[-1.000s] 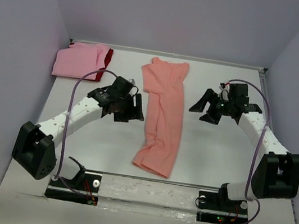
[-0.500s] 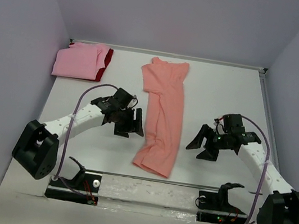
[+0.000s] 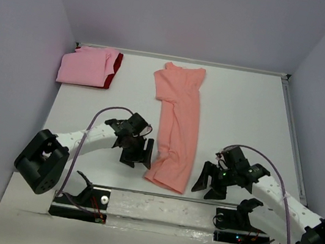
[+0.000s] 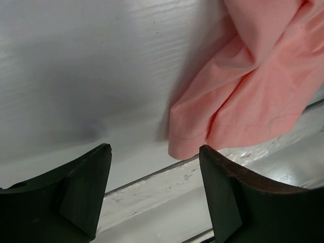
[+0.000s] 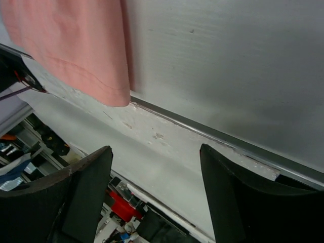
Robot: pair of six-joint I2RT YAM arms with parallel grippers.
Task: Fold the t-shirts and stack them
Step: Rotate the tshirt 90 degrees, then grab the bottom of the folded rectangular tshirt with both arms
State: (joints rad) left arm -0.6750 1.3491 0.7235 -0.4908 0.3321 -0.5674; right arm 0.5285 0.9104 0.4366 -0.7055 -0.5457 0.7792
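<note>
Stack (image 3: 87,67) at the far left, pink over dark red, lies well apart from both arms. Our left gripper (image 3: 136,152) hangs low over the table (image 3: 245,110), jaws wide with nothing in their grip, just beside the near-left corner of the salmon shirt (image 3: 181,119). That shirt lies in the middle as a narrow strip, its long axis running from the far side toward us, hem nearest. In the left wrist view the hem corner (image 4: 185,144) shows between the fingertips, close to the right one. Our right gripper (image 3: 210,182), equally wide and empty, stands near the near-right corner. Neither arm is clearly nearer; we judge each should take its own hem corner.
</note>
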